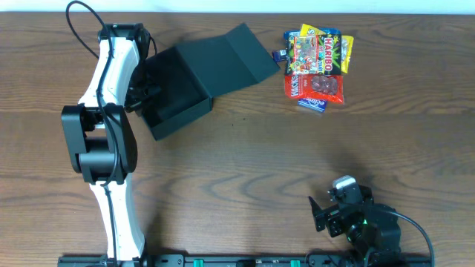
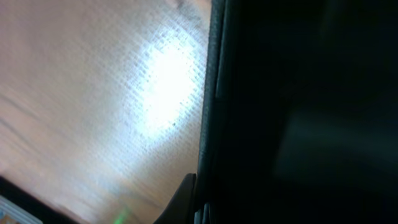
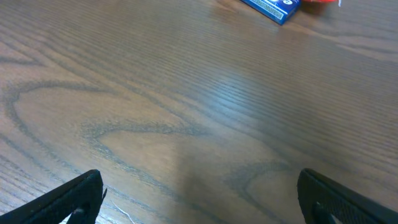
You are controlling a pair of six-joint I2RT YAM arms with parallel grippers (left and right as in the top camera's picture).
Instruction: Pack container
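Observation:
The container [image 1: 182, 89] is a dark grey-green square box at the back left, open, with its flap lid [image 1: 237, 55] folded back to the right. My left gripper [image 1: 141, 93] is at the box's left wall. In the left wrist view the dark wall [image 2: 298, 112] fills the right side, and one finger of the left gripper [image 2: 199, 205] presses against its outer face, so the gripper looks shut on the wall. My right gripper [image 1: 326, 215] is open and empty low over bare table at the front right, fingers wide apart in the right wrist view [image 3: 199, 199].
A pile of colourful candy packets [image 1: 315, 67] lies at the back right, apart from the box. The blue packet's corner [image 3: 270, 7] shows at the top of the right wrist view. The wooden table [image 1: 245, 163] runs between box, packets and right arm.

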